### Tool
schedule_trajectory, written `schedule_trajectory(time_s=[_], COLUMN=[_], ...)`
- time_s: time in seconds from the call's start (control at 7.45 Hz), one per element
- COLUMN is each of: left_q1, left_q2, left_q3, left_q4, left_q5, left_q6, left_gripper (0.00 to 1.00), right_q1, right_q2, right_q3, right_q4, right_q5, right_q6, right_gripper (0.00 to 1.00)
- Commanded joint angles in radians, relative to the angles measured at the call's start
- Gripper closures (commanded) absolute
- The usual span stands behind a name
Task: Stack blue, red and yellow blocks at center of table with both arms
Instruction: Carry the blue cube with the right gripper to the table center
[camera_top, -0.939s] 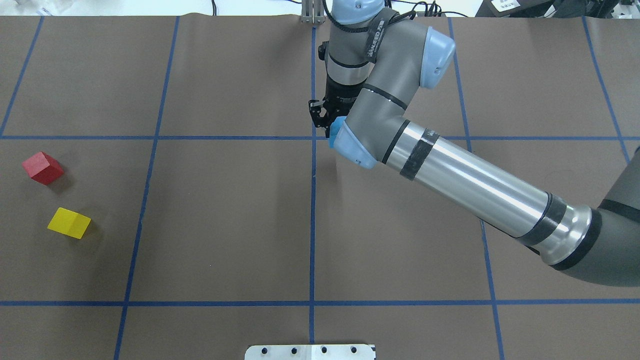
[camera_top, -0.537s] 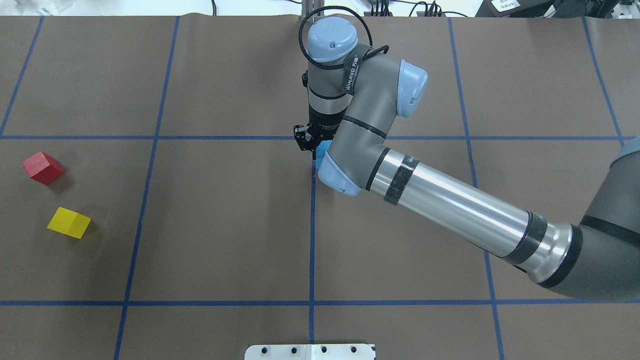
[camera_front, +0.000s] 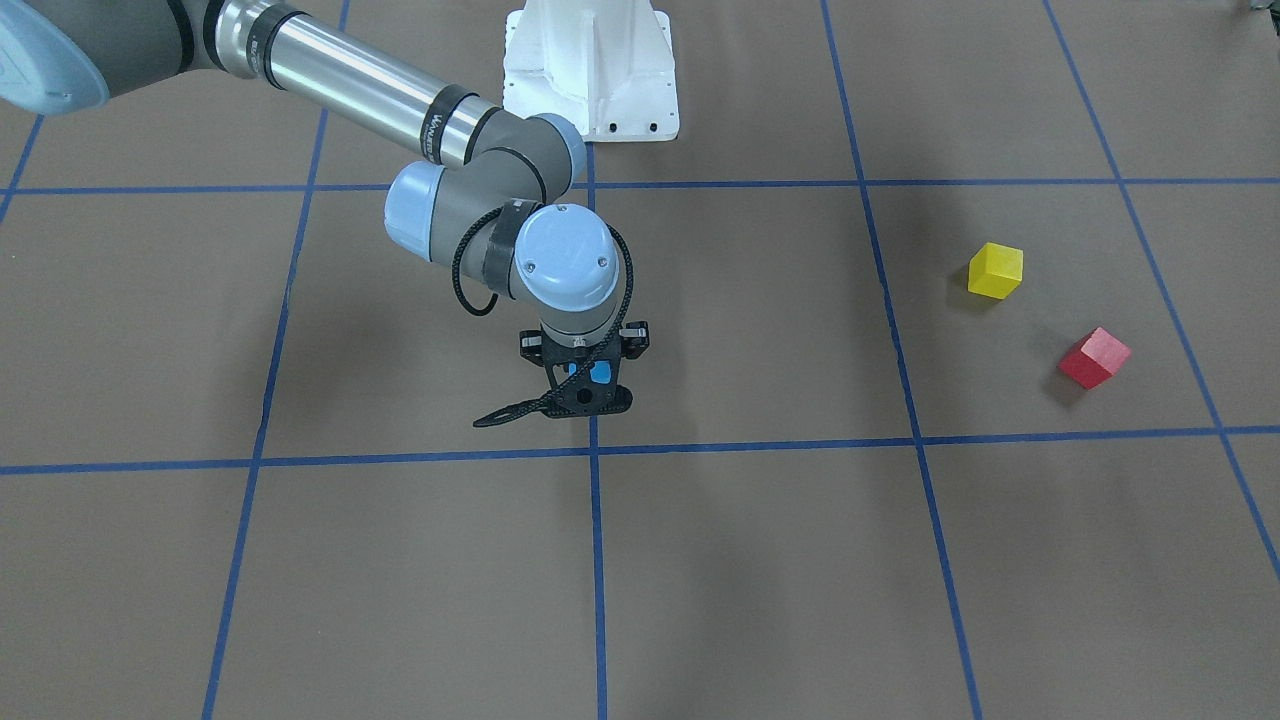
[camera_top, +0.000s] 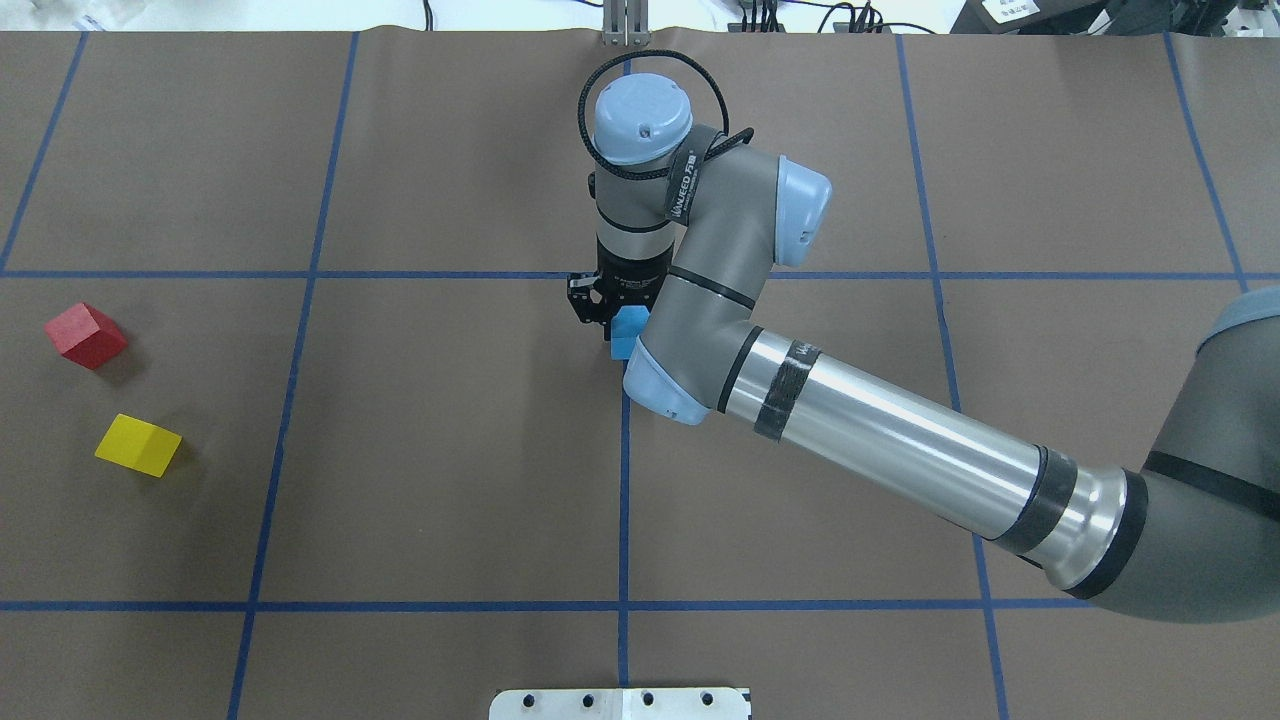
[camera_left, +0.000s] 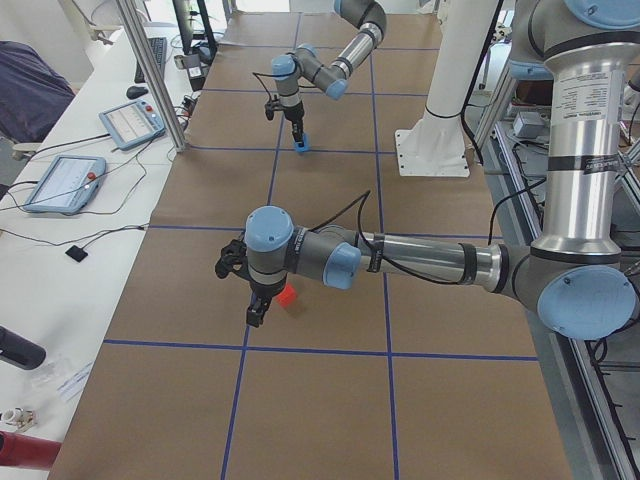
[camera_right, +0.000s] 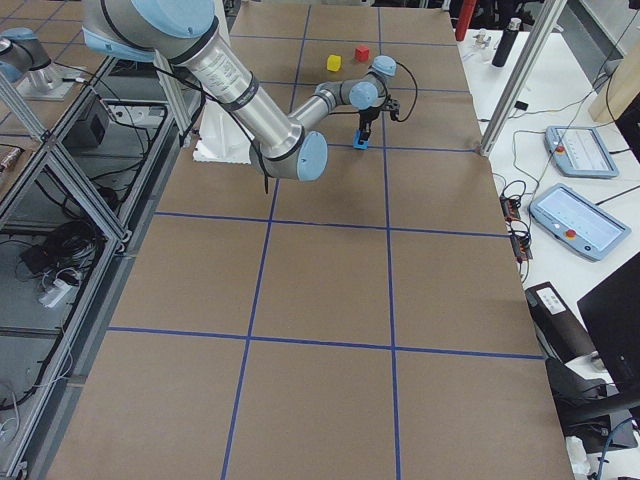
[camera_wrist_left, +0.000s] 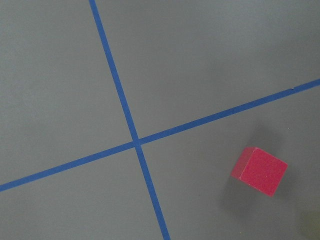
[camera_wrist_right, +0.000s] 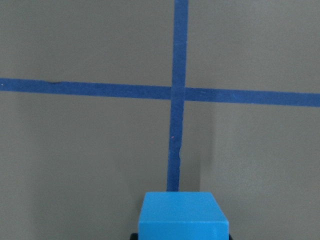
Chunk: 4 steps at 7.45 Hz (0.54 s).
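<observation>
From across the table, finds the right gripper (camera_front: 588, 392) clamped on the blue block (camera_front: 600, 373), fingers pointing down, just at 12 o'clock of a tape crossing (camera_front: 593, 451) on the table (camera_front: 300, 560); cannot tell whether the block touches the surface. Puts the yellow block (camera_front: 995, 270) well apart at 2 o'clock of that gripper and the red block (camera_front: 1093, 357) farther out at 3 o'clock, both lying free. From overhead, turns this about: blue block half hidden under the right arm (camera_top: 690, 300), just at 6 o'clock of the same crossing, red block far off at 9 o'clock, yellow block at 8 o'clock, near each other but not touching. From the table's left end, shows the left gripper (camera_left: 254, 318) hanging beside the red block as that view lines them up; cannot tell whether its claw is apart or together, nor how high it hangs. From the right end, adds only a blue speck beneath the tip of the right arm. Through the left wrist camera, catches the red block at 4 o'clock of the frame, turned askew to the tape, no fingers in sight. Through the right wrist camera, has the blue block at 6 o'clock, the crossing ahead toward 12. Judging by looks: probably light, stiff, matte enough not to slip, hardly fragile. Best taken on two opposite flat faces, squarely and mid-face, with the wrist turned to match the red block's skew.
</observation>
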Motion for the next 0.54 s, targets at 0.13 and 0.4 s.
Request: schedule_trajectory(time_s=[0.13,0.4], left_q1=[0.003,0.003], left_q2=[0.0,-0.008], left_q3=[0.0,0.006], left_q4=[0.002,0.008], left_q5=[-0.001,0.0], left_q6=[0.0,-0.003], left_gripper=[0.0,0.0], right_q1=[-0.007,0.004], right_q2=[-0.007,-0.005], right_q3=[0.003,0.03], right_q4=[0.011,0.054], right_q5=[-0.004,-0.005], right_q6=[0.025,0.095], right_gripper=[0.01,0.01])
